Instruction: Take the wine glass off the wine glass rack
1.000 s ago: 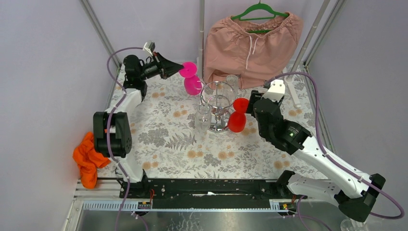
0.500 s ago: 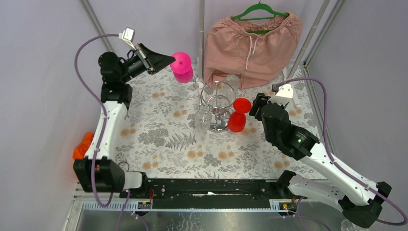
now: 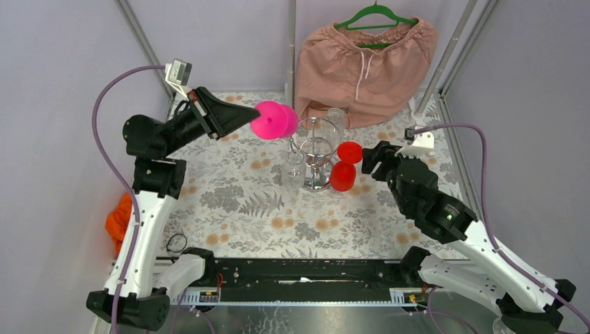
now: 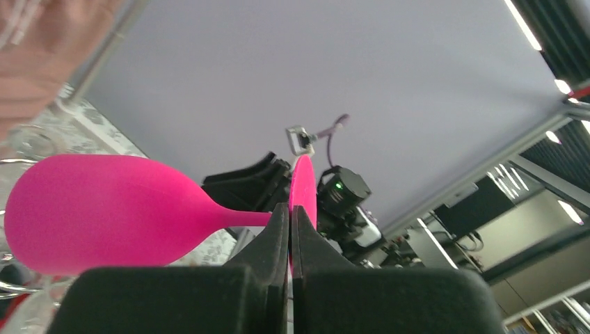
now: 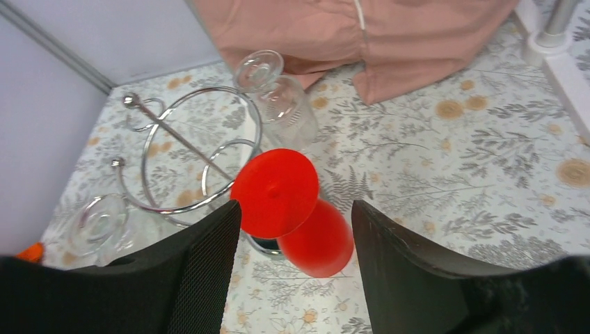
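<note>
Left gripper (image 3: 245,118), clamped on the pink glass (image 3: 273,120), has lifted it left of the rack (image 3: 316,133); keep it clear. Right gripper (image 3: 369,156): released.

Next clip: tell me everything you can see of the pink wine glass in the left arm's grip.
The pink wine glass is opaque, matte magenta and looks like plastic, with a rounded bowl, a thin stem and a flat round foot. The left end effector is shut on the stem right beside the foot. The glass is held in the air upside down and tilted, foot above the bowl, just left of the wine glass rack and apparently clear of it. Nothing else touches it, and it looks intact.
</note>
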You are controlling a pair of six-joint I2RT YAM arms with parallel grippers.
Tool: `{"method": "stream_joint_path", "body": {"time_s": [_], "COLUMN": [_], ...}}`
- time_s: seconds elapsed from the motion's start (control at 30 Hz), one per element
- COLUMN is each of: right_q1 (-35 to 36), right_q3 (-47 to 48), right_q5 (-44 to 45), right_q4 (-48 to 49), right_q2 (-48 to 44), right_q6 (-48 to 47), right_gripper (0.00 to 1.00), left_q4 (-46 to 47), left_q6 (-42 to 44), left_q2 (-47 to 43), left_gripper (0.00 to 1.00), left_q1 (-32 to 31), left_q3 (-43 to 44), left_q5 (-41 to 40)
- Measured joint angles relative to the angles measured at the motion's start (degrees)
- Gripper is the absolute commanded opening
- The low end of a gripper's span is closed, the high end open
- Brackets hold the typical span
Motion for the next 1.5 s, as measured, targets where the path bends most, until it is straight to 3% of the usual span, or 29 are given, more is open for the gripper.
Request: {"method": "stream_joint_path", "body": {"time_s": [0.23, 0.57, 0.8, 1.2, 1.5], "right_q1": [0.0, 0.1, 0.1, 0.1, 0.1], "right_q3": [-3.8, -8.0, -9.7, -11.9, -12.2], "right_q5": [-6.8, -20.2, -29.4, -46.6, -57.0], "right_q4": [4.7, 13.2, 19.6, 28.4, 33.9], "right_q2": [-5.4, -11.4, -12.9, -15.1, -15.6], "right_q6": [-0.4, -2.5, -3.4, -5.2, -5.2], "right_gripper": [0.69, 0.70, 0.69, 0.68, 0.68], "left_q4": [13.5, 44.8, 64.3, 72.3, 73.1], "left_q6": [-11.2, -32.5, -42.8, -45.2, -45.2], "left_q2": [-2.1, -0.1, 5.4, 4.7, 5.5], "left_gripper": [0.00, 0.00, 0.00, 0.00, 0.00], "left_q1": [-2.4, -9.3, -12.8, -14.4, -14.8], "left_q3": [-4.6, -10.0, -12.7, -14.8, -15.1], "left_q5": [1.2, -0.9, -6.3, -13.1, -14.0]}}
